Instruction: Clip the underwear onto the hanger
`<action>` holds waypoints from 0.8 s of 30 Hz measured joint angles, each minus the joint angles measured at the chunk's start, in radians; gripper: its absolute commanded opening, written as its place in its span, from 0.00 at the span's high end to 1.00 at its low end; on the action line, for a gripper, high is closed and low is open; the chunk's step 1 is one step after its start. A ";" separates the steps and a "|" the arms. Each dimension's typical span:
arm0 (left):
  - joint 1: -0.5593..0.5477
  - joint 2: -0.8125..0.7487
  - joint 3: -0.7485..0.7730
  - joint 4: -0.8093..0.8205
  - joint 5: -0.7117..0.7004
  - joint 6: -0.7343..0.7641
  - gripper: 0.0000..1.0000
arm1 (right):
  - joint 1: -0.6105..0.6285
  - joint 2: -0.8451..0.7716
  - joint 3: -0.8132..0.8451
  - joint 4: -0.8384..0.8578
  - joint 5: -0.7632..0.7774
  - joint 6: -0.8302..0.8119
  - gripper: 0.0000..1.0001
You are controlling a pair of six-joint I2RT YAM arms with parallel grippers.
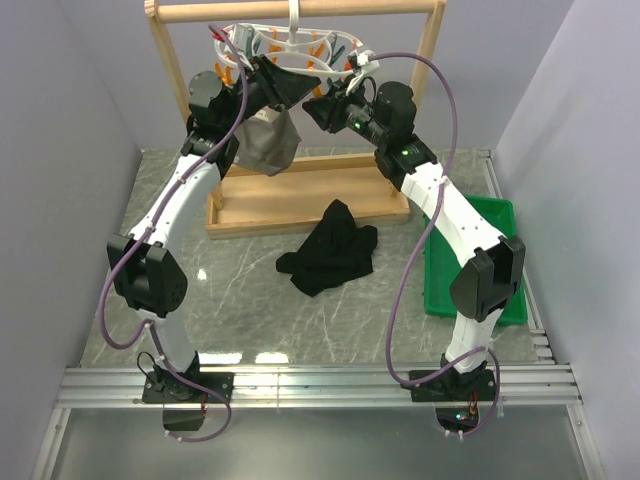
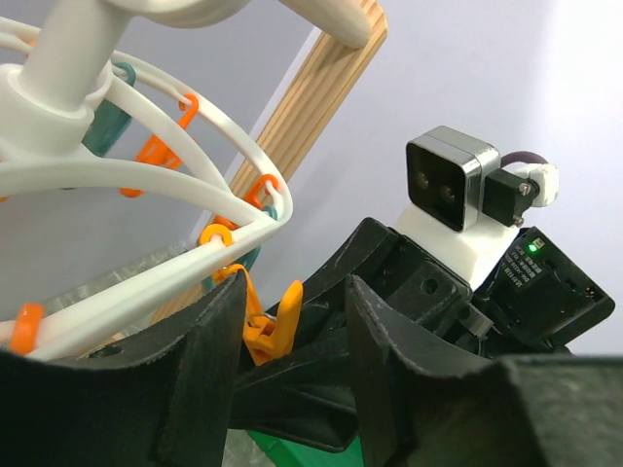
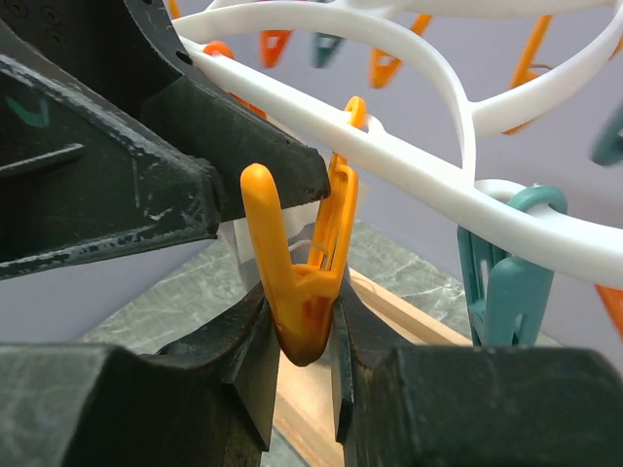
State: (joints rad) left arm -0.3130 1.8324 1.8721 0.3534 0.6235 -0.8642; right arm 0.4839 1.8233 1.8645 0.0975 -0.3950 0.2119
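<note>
Underwear, one piece, lies on the table; right jaws pinch one orange peg on the hanger; left jaws apart.

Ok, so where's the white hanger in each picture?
Top view: the hanger is at the top middle, hanging from the bar.
Left wrist: the hanger fills the upper left, big and close.
Right wrist: the hanger crosses the top, sloping down to the right.
Shared landmark: the wooden rack.
</note>
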 measured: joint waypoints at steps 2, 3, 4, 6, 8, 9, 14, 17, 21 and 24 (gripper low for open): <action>-0.001 0.005 0.002 0.002 0.000 -0.011 0.53 | 0.000 0.001 0.000 0.002 -0.003 0.005 1.00; -0.001 0.006 0.002 0.002 0.000 -0.014 0.54 | -0.001 0.003 0.000 0.005 -0.006 0.008 1.00; -0.001 0.008 0.002 0.005 0.000 -0.017 0.56 | 0.000 0.003 0.000 0.006 -0.008 0.010 1.00; -0.001 0.013 0.002 0.010 0.000 -0.022 0.59 | -0.001 0.007 0.000 0.011 -0.011 0.016 1.00; -0.001 0.016 0.002 0.010 0.000 -0.026 0.65 | -0.003 0.010 0.000 0.014 -0.014 0.019 1.00; -0.001 0.017 0.002 0.011 0.000 -0.028 0.69 | -0.002 0.011 0.000 0.015 -0.015 0.023 1.00; -0.001 0.020 0.002 0.031 0.000 -0.043 0.85 | -0.006 0.011 0.000 0.022 -0.029 0.042 1.00; -0.001 0.026 0.002 0.048 0.001 -0.048 0.89 | -0.008 0.011 -0.001 0.027 -0.038 0.055 1.00; -0.001 0.030 0.006 0.047 -0.002 -0.055 0.53 | -0.014 0.011 -0.002 0.030 -0.045 0.063 1.00; -0.002 0.029 0.006 0.045 -0.013 -0.056 0.49 | -0.018 0.012 -0.002 0.030 -0.042 0.068 1.00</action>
State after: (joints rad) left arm -0.3153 1.8614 1.8778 0.3981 0.6102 -0.9199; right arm 0.4656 1.8351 1.8622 0.1272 -0.4370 0.2802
